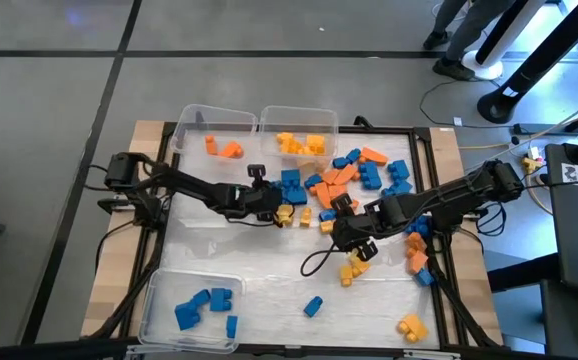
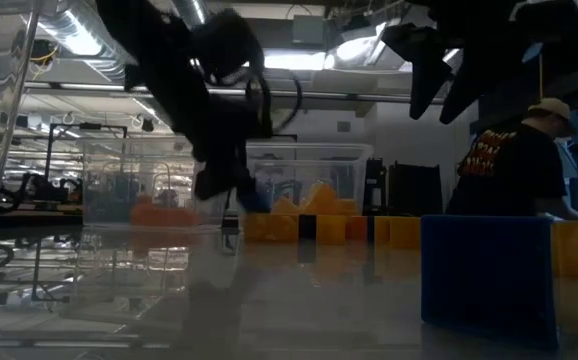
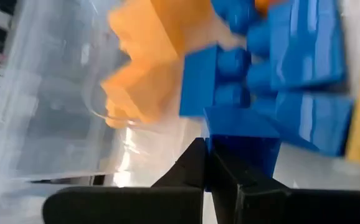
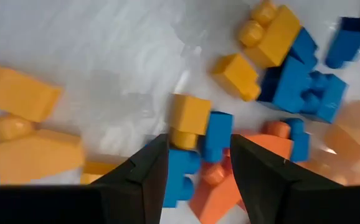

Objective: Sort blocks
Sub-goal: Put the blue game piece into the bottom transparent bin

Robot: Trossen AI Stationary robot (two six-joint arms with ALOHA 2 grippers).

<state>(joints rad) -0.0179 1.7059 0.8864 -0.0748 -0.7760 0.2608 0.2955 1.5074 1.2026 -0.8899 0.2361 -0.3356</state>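
Note:
Blue, orange and yellow blocks [image 1: 344,180] lie heaped on the table's far middle, and more lie along its right side. My left gripper [image 1: 272,206] reaches in from the left to the heap's left edge. Its fingers are shut [image 3: 206,160], with their tips at a dark blue block [image 3: 242,132]. My right gripper [image 1: 346,228] is open and hangs raised [image 2: 449,85] over a yellow block [image 4: 189,118], a blue block [image 4: 217,140] and an orange block [image 4: 220,186]. These three show between its fingers [image 4: 198,155]. My left gripper's shut fingertips stand at the near edge of the dark blue block [image 3: 230,124]. I cannot tell whether they touch it.
Three clear bins stand on the table: a far left one [image 1: 191,118] holding orange blocks, a far middle one [image 1: 314,115] holding yellow blocks, and a near left one [image 1: 159,290] holding blue blocks. A black cable loop [image 1: 319,263] hangs from my right gripper over mid-table. Loose blocks [image 1: 411,326] lie near right. A person [image 2: 514,165] stands beyond the table.

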